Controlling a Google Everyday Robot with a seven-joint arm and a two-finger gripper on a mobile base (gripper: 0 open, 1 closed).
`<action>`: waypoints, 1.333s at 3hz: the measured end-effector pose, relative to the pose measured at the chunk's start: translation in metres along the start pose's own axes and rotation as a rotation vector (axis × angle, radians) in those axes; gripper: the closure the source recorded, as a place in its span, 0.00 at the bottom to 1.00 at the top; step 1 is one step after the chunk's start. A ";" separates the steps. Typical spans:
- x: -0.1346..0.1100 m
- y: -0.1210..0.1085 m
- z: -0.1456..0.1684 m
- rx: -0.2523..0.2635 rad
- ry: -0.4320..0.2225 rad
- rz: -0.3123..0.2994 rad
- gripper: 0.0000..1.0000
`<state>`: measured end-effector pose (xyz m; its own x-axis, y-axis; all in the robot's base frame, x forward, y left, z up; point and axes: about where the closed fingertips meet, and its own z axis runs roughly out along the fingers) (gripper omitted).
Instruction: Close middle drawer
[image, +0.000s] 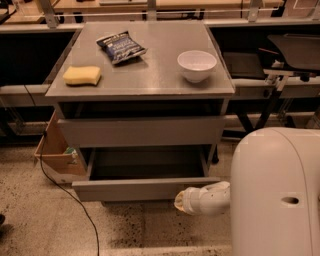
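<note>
The middle drawer (145, 189) is the grey drawer low on the cabinet. It is pulled partly out, and its plain front strip and empty tray show. Above it is a taller grey drawer front (140, 131). My gripper (178, 201) is at the end of the white arm, low and right of centre. It is right against the right part of the middle drawer's front strip. My white arm body fills the lower right corner.
The cabinet top (150, 80) holds a yellow sponge (82, 75), a blue chip bag (120, 47) and a white bowl (197, 65). A cardboard box (55, 155) and a black cable (65, 192) lie on the floor at left. Tables and chair legs stand at right.
</note>
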<state>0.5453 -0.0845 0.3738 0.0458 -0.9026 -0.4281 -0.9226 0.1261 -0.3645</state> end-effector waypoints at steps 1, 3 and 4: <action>-0.026 -0.047 0.032 0.068 -0.046 -0.039 1.00; -0.007 -0.046 0.026 0.088 -0.016 -0.009 1.00; 0.007 -0.049 0.024 0.110 0.008 0.011 1.00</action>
<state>0.6003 -0.0871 0.3695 0.0329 -0.9041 -0.4261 -0.8755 0.1796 -0.4487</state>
